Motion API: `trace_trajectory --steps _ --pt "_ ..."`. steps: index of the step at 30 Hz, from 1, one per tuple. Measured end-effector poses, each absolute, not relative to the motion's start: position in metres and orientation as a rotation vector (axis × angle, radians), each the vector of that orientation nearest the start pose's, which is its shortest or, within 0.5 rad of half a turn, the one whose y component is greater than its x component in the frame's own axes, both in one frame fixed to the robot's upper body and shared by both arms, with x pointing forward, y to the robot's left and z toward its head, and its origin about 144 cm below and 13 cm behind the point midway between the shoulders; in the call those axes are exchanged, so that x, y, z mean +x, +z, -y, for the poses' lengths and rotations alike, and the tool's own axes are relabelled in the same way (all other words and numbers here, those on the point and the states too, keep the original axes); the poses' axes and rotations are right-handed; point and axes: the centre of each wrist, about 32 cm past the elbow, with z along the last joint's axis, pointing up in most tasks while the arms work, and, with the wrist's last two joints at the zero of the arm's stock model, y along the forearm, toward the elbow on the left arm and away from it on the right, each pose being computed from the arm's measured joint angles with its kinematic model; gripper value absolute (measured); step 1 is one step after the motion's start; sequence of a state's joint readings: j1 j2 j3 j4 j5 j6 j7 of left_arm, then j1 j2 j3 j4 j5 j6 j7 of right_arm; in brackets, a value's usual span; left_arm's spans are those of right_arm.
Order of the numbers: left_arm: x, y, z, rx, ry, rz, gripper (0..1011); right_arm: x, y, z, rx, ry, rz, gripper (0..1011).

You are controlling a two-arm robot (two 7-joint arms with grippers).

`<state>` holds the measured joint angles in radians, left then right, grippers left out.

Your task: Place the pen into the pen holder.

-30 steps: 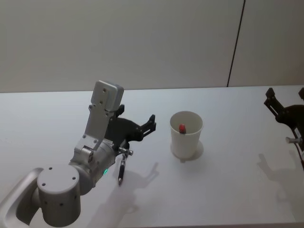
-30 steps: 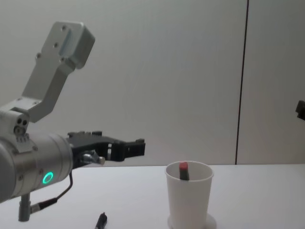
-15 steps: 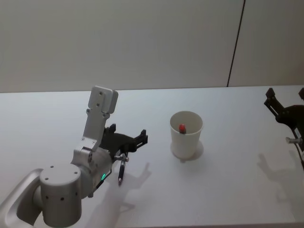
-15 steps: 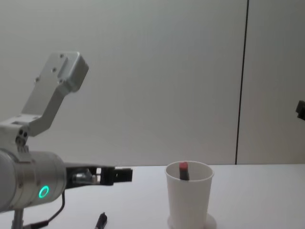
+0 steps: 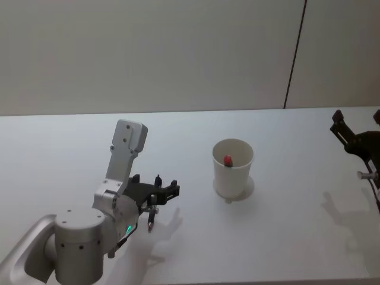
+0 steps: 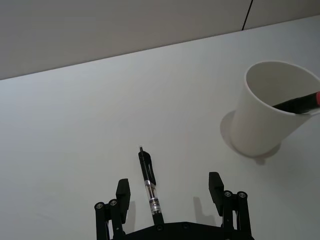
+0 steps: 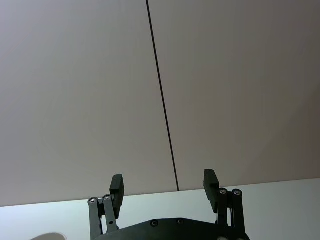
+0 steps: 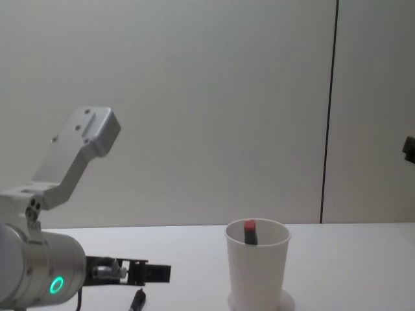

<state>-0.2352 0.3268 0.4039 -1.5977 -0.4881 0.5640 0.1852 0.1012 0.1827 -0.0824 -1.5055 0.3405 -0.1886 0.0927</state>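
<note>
A black pen (image 6: pixel 150 186) with a clear middle section lies flat on the white table (image 5: pixel 279 237); it also shows as the pen (image 5: pixel 151 218) and the pen (image 8: pixel 137 300). My left gripper (image 6: pixel 169 186) is open and low over the table, one finger on each side of the pen without touching it; the head view has this gripper (image 5: pixel 157 191) left of the cup. The pen holder (image 5: pixel 233 168), a white paper cup (image 8: pixel 257 267), stands upright with a red-capped pen (image 8: pixel 249 232) leaning inside. My right gripper (image 7: pixel 163 185) is open and empty, raised at the far right (image 5: pixel 355 141).
The cup (image 6: pixel 267 115) stands a short way from the lying pen, with bare table between them. A plain wall with a dark vertical seam (image 5: pixel 295 53) runs behind the table.
My left gripper has dropped from above the cup rim to about mid-cup height and drawn back, so its open fingers now straddle the pen. The right arm has not moved.
</note>
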Motion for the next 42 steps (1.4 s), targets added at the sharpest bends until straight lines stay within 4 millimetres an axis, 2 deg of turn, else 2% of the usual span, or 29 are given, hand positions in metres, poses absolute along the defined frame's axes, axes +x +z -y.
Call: trace_trajectory --steps 42 --pt "0.513 1.171 -0.199 0.53 1.284 -0.381 1000 0.487 1.158 0.259 0.277 -1.413 0.049 1001"
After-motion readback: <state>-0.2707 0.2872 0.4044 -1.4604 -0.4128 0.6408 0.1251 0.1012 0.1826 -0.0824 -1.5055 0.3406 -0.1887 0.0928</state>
